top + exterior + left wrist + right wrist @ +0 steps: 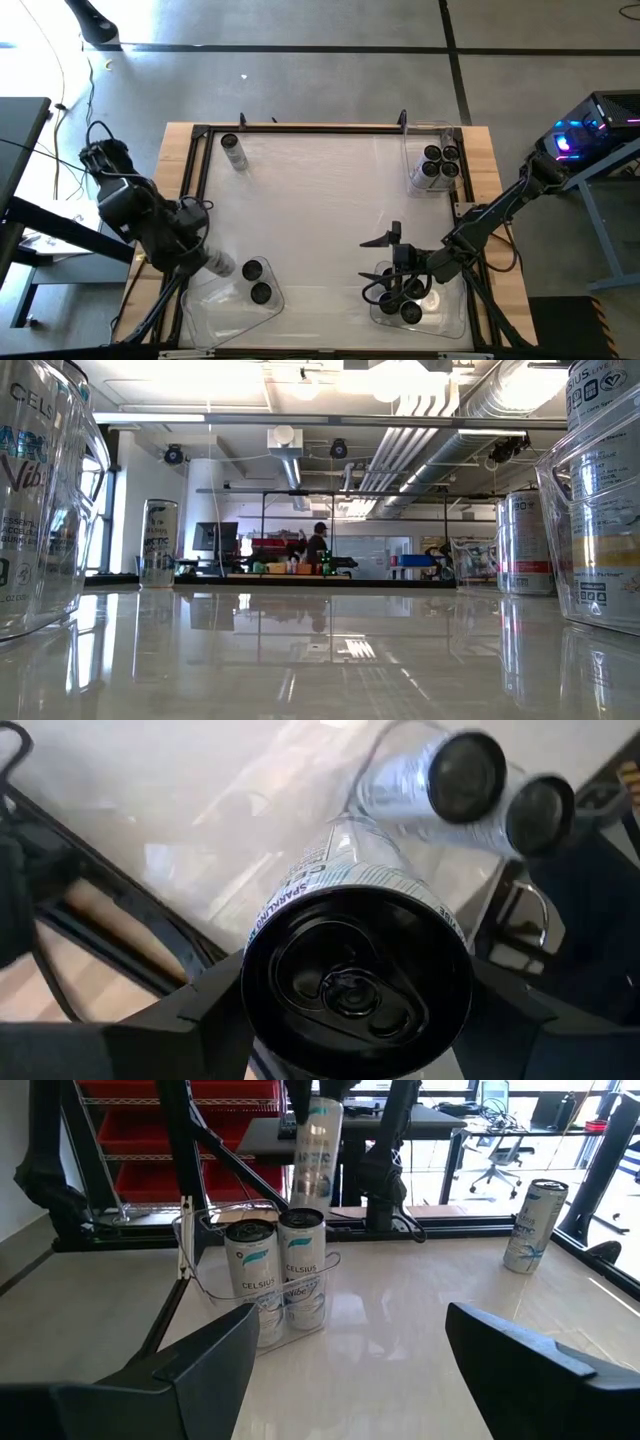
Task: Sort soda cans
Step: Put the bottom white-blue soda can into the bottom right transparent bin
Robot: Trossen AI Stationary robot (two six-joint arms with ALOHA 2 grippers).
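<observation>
The left gripper (350,1020) clamped a light, slippery, dentable can (355,965) by its sides near the table's left edge; the right gripper's (345,1350) jaws stood apart.

Open workshop behind the table

Exposed ceiling ducts (440,435), bright windows (520,1120), red shelving (150,1140), grey floor (300,80).

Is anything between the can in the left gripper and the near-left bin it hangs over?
Nothing visible. The left gripper holds a can over the near-left bin; two cans already stand inside, off to one side.
</observation>
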